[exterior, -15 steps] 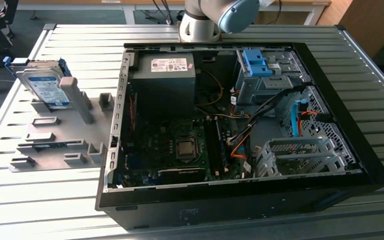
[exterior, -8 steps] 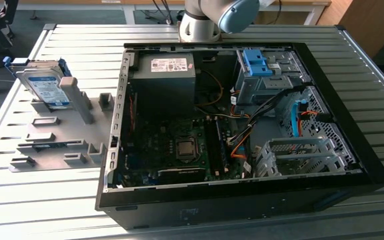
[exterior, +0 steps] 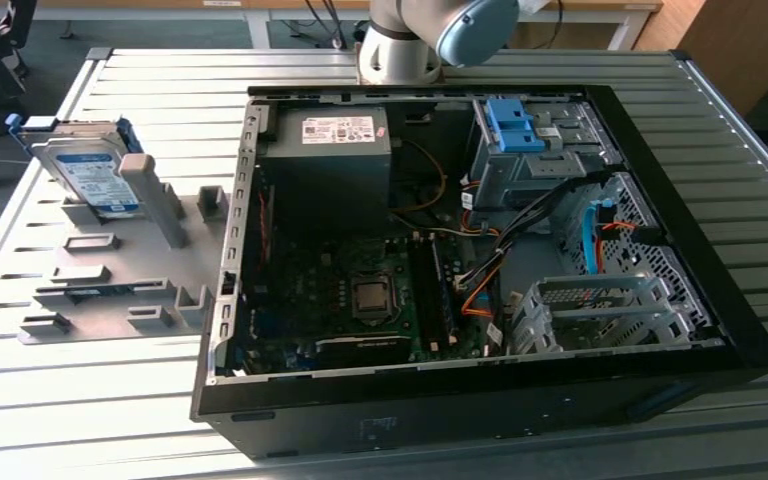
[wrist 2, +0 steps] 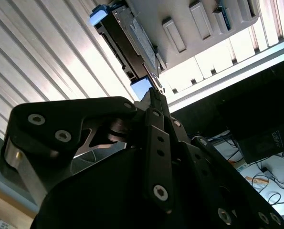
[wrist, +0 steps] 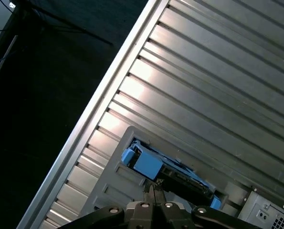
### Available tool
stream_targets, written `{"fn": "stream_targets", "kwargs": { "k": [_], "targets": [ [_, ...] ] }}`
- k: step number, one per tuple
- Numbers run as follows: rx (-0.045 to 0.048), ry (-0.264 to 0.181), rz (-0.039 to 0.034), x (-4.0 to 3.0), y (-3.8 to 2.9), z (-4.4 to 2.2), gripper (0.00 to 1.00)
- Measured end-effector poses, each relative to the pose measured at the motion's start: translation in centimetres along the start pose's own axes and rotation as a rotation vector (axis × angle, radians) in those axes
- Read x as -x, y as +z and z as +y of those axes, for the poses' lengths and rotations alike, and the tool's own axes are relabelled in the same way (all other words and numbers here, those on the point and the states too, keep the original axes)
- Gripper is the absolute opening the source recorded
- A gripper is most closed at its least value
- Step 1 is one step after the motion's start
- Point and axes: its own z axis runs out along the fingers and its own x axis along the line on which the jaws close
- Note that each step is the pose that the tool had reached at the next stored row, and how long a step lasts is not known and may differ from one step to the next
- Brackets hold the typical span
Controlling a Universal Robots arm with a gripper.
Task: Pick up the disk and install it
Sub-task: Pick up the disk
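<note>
The disk is a silver-grey drive with a white-and-blue label and blue side rails. It stands tilted on edge in a grey holder plate at the exterior view's left, outside the computer case. Both wrist views show the disk. My gripper is shut with nothing between its fingers, and is well clear of the disk. Part of the arm shows above the far side of the case.
The open black computer case lies on a ribbed metal table. Inside are a grey power supply, a mainboard, cables, and a drive cage holding a bare blue bracket. The table's edge and dark floor are near the holder.
</note>
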Motion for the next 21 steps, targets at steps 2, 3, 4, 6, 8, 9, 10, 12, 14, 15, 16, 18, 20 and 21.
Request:
{"fn": "stream_targets", "kwargs": {
  "k": [2, 3, 4, 6, 8, 9, 10, 12, 14, 15, 16, 18, 20, 21],
  "targets": [
    [0.0001, -0.006, 0.0003, 0.0, 0.0, 0.0, 0.11],
    [0.0001, -0.009, 0.0004, 0.0, 0.0, 0.0, 0.11],
    [0.0002, -0.012, 0.0005, 0.0, 0.0, 0.0, 0.11],
    [0.0003, -0.017, 0.0007, 0.0, 0.0, 0.0, 0.11],
    [0.0003, -0.023, 0.001, 0.0, 0.0, 0.0, 0.11],
    [0.0004, -0.026, 0.0011, 0.0, 0.0, 0.0, 0.11],
    [0.0004, -0.029, 0.0012, 0.0, 0.0, 0.0, 0.11],
    [0.0005, -0.035, 0.0014, 0.0, 0.0, 0.0, 0.11],
    [0.0006, -0.041, 0.0017, 0.0, 0.0, 0.0, 0.11],
    [0.0006, -0.044, 0.0018, 0.0, 0.0, 0.0, 0.11],
    [0.0007, -0.047, 0.0021, 0.0, 0.0, 0.0, 0.11],
    [0.0007, -0.052, 0.0023, 0.0, 0.0, 0.0, 0.11],
    [0.0008, -0.058, 0.0025, 0.0, 0.0, 0.0, 0.11],
    [0.0009, -0.061, 0.0026, 0.0, 0.0, 0.0, 0.11]
  ]
}}
